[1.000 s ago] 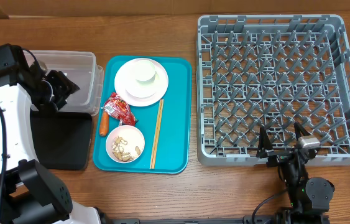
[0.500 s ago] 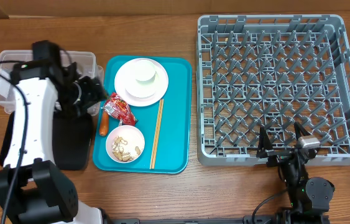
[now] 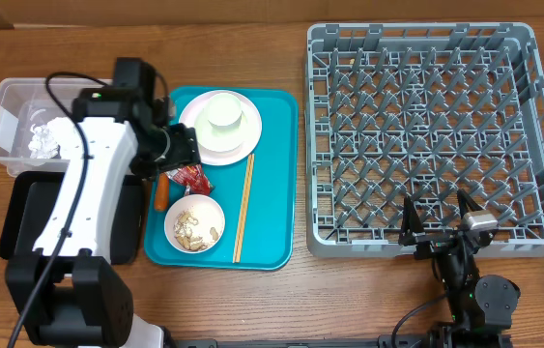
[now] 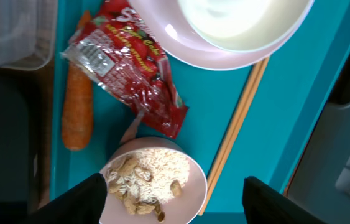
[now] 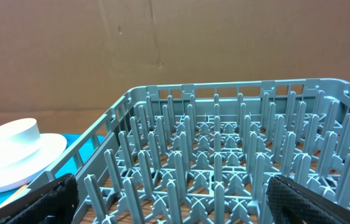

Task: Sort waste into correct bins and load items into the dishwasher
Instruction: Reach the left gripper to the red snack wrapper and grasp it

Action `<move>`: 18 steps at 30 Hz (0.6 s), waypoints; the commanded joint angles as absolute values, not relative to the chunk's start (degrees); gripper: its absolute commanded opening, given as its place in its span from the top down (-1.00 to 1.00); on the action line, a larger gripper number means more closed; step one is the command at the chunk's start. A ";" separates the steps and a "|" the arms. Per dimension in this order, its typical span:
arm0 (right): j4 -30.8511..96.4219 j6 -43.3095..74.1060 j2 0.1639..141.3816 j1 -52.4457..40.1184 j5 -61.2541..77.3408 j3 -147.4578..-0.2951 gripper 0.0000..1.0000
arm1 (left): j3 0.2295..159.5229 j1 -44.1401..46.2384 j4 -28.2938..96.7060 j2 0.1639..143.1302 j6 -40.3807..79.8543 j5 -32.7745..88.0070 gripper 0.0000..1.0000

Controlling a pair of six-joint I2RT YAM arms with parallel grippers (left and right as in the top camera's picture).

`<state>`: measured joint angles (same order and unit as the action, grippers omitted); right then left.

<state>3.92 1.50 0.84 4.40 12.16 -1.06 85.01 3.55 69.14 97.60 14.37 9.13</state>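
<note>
Swinging right from the clear tub, where the crumpled napkin now lies, the left gripper hangs over the teal tray with its fingers spread wide and nothing between them. Below it the red snack wrapper lies against the carrot at the tray's left side; napkin looks sorted, wrapper is probably the next pick. Right gripper has not moved from the near edge of the dish rack, fingers apart and empty.
</note>
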 commanded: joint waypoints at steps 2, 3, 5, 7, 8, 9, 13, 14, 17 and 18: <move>3.57 1.72 0.16 4.54 12.05 -0.45 -1.00 | 86.35 7.60 68.82 96.01 13.50 4.71 -0.35; 3.57 1.72 0.16 4.54 12.05 -0.45 -1.00 | 86.35 8.49 68.84 96.20 14.26 3.27 -0.36; 3.57 1.72 0.19 4.54 12.05 -0.45 -1.00 | 86.26 10.20 68.82 96.49 15.97 0.93 -0.37; 3.57 1.72 0.16 4.54 12.05 -0.45 -1.00 | 86.26 11.35 68.75 96.86 16.14 0.62 -0.37; 3.57 1.72 0.16 4.54 12.05 -0.45 -1.00 | 86.26 11.88 68.71 97.17 16.14 0.62 -0.36; 3.57 1.72 0.16 4.54 12.05 -0.45 -1.00 | 86.26 12.40 68.64 97.62 16.38 0.58 -0.32; 3.57 1.72 0.16 4.54 12.05 -0.45 -1.00 | 86.26 13.02 68.53 99.53 18.20 -0.36 -0.26; 3.57 1.72 0.19 4.54 12.05 -0.45 -1.00 | 86.26 13.06 68.55 100.03 18.48 -0.78 -0.25; 3.57 1.72 0.19 4.54 12.05 -0.45 -1.00 | 86.26 13.06 68.53 101.95 18.90 -0.89 -0.13; 3.57 1.72 0.19 4.54 12.05 -0.45 -1.00 | 86.26 13.06 68.53 102.65 19.20 -0.84 -0.11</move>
